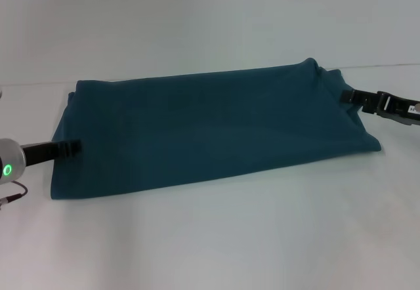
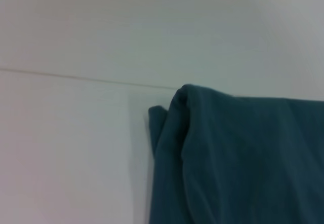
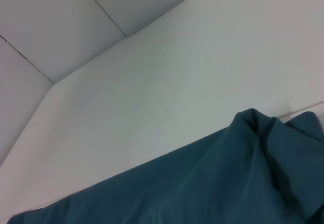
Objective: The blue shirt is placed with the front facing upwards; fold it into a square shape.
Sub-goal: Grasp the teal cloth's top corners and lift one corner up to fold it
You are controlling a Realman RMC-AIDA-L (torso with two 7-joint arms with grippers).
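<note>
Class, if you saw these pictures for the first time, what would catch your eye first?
The blue shirt dominates: a long folded teal band across the white table, no print showing. A pincer meets each end: the left pincer at its left edge, the right pincer at the bunched right corner.

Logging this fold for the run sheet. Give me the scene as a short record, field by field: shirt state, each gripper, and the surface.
shirt: the blue shirt lies folded into a long band across the table, plain side up, no print showing
left gripper: the left gripper is at the shirt's left end, touching the cloth
right gripper: the right gripper is at the shirt's right end, where the cloth is bunched up
surface: white table
fold status: a long rectangle, not yet square
</note>
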